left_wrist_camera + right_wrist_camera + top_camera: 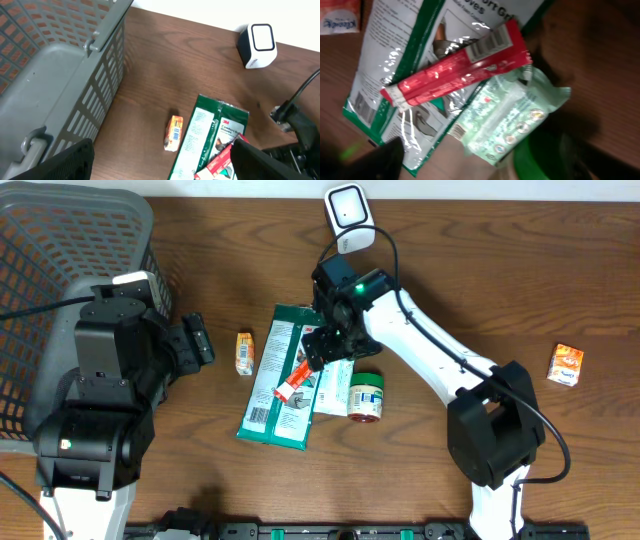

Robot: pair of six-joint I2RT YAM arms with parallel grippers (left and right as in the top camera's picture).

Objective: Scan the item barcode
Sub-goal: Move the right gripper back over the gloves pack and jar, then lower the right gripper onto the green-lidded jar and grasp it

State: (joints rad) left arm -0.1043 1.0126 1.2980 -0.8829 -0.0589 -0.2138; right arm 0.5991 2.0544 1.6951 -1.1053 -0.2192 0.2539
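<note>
At desk centre: red stick packet point(292, 385) lies slantwise on top of the green glove packet point(272, 405), its barcode face up in the right wrist view. Right fingers point(372, 161) hang just over it, spread apart, gripping nothing. Left fingers point(70, 160) are wide open and empty, beside the grey basket point(60, 240). White scanner point(347, 210) stands at the far desk edge, apart from the packet. Green-lidded jar point(366, 395) sits just right of the pile.
</note>
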